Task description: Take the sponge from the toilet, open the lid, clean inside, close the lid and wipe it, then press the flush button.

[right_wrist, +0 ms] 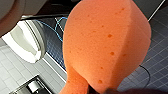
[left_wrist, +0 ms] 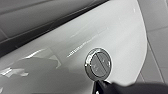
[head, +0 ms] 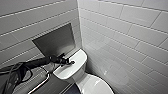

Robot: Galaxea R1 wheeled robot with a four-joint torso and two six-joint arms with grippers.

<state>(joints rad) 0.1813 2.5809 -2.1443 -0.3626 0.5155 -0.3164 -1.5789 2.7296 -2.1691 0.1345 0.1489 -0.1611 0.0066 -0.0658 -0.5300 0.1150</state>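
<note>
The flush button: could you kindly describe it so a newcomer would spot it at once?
Find the white glossy ceramic toilet in the tiled corner, then its flat white tank top. The small round chrome-rimmed grey flush button is the one dark fitting there.

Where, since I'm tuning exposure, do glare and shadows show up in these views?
Head view: a soft sheen on the lid and on the wall tiles beside it. Left wrist view: bright streaks of glare on the tank top, and a grey shadow on it beside the flush button. Right wrist view: the sponge is shaded darker on its right side, without glare.
</note>
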